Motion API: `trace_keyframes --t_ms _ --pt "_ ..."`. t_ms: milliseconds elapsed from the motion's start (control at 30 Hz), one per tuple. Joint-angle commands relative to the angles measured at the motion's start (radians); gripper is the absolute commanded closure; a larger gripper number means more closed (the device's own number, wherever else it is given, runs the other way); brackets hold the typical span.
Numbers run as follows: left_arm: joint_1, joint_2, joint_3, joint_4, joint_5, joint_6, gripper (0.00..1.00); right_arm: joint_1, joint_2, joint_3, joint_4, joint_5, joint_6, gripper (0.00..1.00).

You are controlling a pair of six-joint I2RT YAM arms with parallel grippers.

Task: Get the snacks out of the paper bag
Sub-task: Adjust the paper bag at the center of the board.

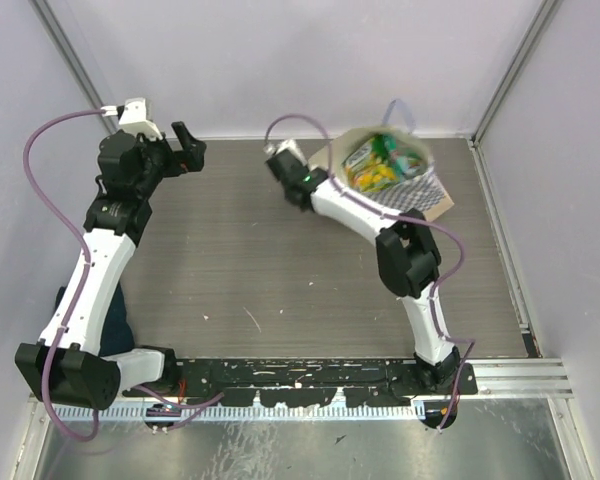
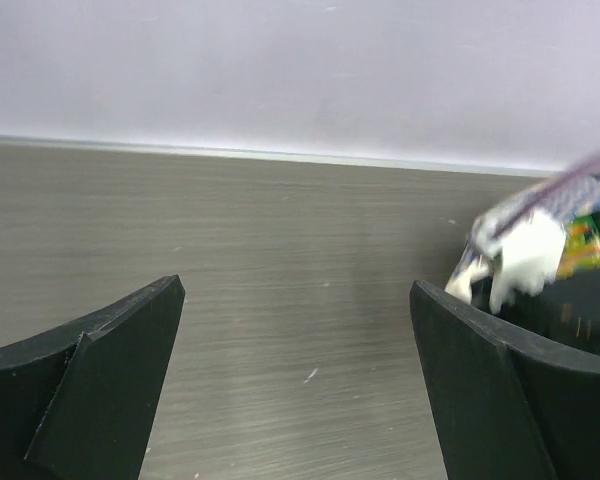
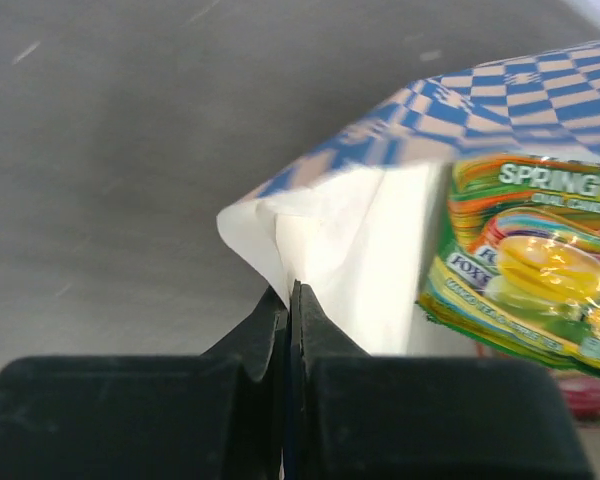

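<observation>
Count: one paper bag [image 1: 421, 190], two tools, and snacks [image 1: 376, 163] piled inside the bag. Green and yellow wrappers show from above, but the exact number can't be told. The right wrist view resolves one green-yellow packet [image 3: 525, 262] plus a pink-red bit [image 3: 585, 395] at the lower right edge of the frame.

The bag sits at the upper right of the top view on the tabletop [image 1: 250, 260], near the back wall. Its long axis is near vertical, with the mouth pointing up at the camera and leaning slightly toward frame left. The tan base [image 1: 438, 206] shows at its lower right, and the blue cord handle [image 1: 400, 108] loops above the rim. The packet's print runs left to right in the wrist view, dipping a little to the right.

Right tool [image 3: 292, 300]: fingers pressed together, pinching the bag's cream rim at its left side. Left tool [image 2: 298, 290]: spread wide at the upper left of the top view, well apart from the bag.
</observation>
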Motion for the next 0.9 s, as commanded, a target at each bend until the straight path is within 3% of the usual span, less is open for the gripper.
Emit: trace_keyframes --t_ms 0,133,200,267,433,600,867 --pt "0.014 -0.031 -0.019 -0.027 -0.143 -0.029 0.02 0.175 -0.102 -0.146 0.104 -0.065 0.081 1.0" --pt "0.014 -0.029 -0.021 -0.06 -0.155 -0.03 0.02 0.308 -0.172 -0.333 0.198 -0.104 0.073 0.97" --pt "0.014 -0.031 -0.025 -0.075 -0.157 -0.03 0.02 0.339 -0.217 -0.441 0.227 -0.154 0.079 0.88" --pt "0.014 -0.034 -0.037 -0.082 -0.141 -0.03 0.02 0.345 -0.284 -0.546 0.255 -0.247 0.092 0.69" --pt "0.004 -0.038 -0.114 -0.056 -0.031 -0.112 0.02 0.351 -0.533 -0.758 0.304 -0.471 0.044 0.04" --pt "-0.138 -0.034 -0.214 -0.047 -0.038 -0.124 0.02 0.385 -0.768 -0.856 0.251 -0.695 0.051 0.0" --pt "-0.366 -0.131 -0.423 0.034 -0.026 0.011 0.02 0.534 -0.931 -0.902 0.12 -0.677 0.173 0.0"
